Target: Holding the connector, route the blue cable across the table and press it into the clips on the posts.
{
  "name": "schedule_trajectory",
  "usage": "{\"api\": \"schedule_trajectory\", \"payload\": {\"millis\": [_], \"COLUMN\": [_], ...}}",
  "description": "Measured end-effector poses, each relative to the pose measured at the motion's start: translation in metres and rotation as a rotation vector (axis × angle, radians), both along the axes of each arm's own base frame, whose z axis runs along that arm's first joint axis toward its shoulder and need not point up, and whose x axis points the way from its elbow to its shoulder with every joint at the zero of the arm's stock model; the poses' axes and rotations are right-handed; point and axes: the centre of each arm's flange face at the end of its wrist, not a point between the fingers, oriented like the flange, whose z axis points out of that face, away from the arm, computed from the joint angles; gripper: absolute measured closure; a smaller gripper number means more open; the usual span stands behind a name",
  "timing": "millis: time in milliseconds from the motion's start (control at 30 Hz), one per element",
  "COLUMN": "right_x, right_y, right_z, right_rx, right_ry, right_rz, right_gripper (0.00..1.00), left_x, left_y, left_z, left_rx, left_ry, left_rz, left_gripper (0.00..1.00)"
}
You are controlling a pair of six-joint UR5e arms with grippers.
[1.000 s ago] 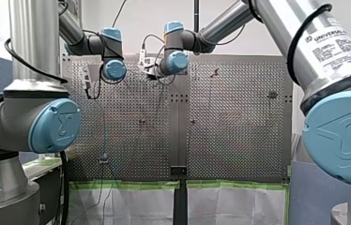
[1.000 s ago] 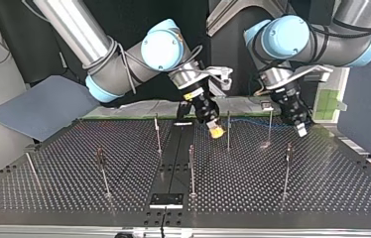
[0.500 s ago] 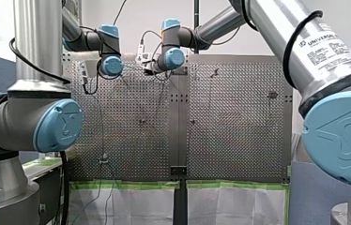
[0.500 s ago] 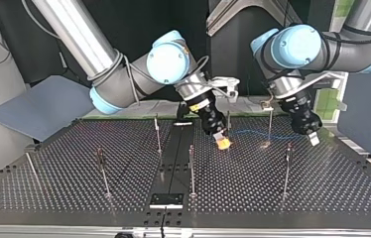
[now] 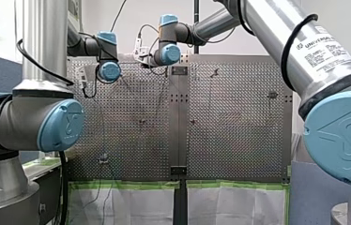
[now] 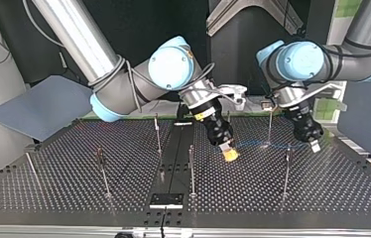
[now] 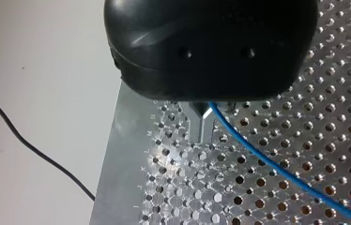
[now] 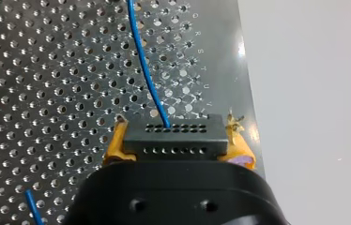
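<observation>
In the right wrist view my right gripper (image 8: 173, 136) is shut with its yellow pads (image 8: 117, 143) on a black connector (image 8: 173, 138); the blue cable (image 8: 144, 70) runs out of the connector's face across the perforated table. In the left wrist view my left gripper (image 7: 205, 136) has its metal fingers shut on the blue cable (image 7: 277, 168), which trails away over the holes. In the top view my right gripper (image 6: 229, 154) hangs low near the middle, and my left gripper (image 6: 315, 145) is to the right of all the posts. The thin cable (image 6: 258, 145) stretches between them.
Several thin posts stand on the perforated table (image 6: 273, 198), among them one (image 6: 191, 168) near my right gripper and others (image 6: 103, 171) toward the top view's left. A grey sheet (image 6: 39, 106) lies off the table's left corner. A black plate (image 6: 166, 200) sits at the near edge.
Both grippers have moved toward the top view's near side and slightly to its right, carrying the connector and the cable with them. Both stay shut.
</observation>
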Motion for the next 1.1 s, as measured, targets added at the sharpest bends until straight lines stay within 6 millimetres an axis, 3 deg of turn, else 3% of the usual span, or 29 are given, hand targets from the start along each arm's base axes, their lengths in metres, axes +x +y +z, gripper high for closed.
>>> {"api": "schedule_trajectory", "payload": {"millis": [500,800,1100], "right_x": [0.006,0.01,0.008], "right_y": [0.011,0.005,-0.004], "right_z": [-0.009,-0.033,-0.035], "right_rx": [0.02,0.047,0.045], "right_ry": [0.025,0.056,0.056], "right_rz": [-0.001,-0.014,-0.019], "right_gripper": [1.0,1.0,1.0], "left_x": [0.002,0.009,0.028], "left_y": [0.005,0.012,0.021], "left_z": [0.004,-0.006,-0.008], "left_rx": [-0.017,-0.024,-0.033], "left_ry": [-0.021,-0.01,-0.066], "left_rz": [-0.043,-0.042,-0.088], "left_gripper": [1.0,1.0,1.0]}}
